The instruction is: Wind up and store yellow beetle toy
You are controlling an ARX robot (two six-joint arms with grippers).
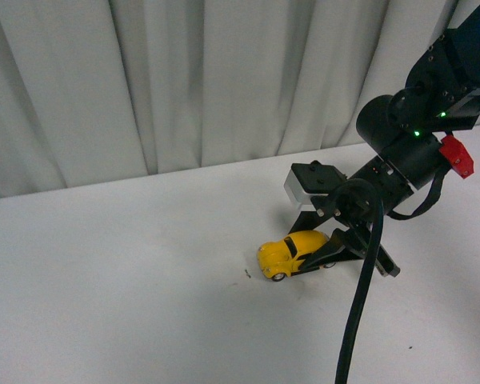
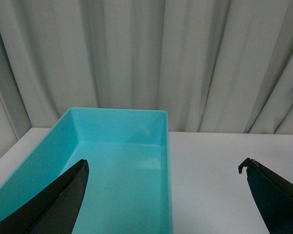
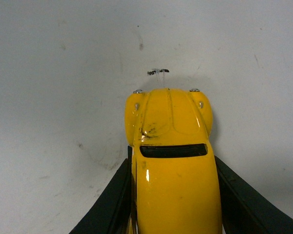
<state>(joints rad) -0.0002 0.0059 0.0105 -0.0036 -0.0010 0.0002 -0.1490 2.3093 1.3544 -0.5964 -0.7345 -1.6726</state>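
The yellow beetle toy rests with its wheels on the white table, right of centre in the front view. My right gripper is shut on its rear half, one black finger along each side. In the right wrist view the yellow beetle toy fills the middle, its nose pointing away, and the black fingers press its flanks. My left gripper is open and holds nothing. It hovers over the edge of a turquoise bin. The left arm does not show in the front view.
The turquoise bin is empty and sits on the white table close to a pale curtain. The same curtain runs behind the table in the front view. A small dark fleck lies just left of the toy. A black cable hangs from the right arm.
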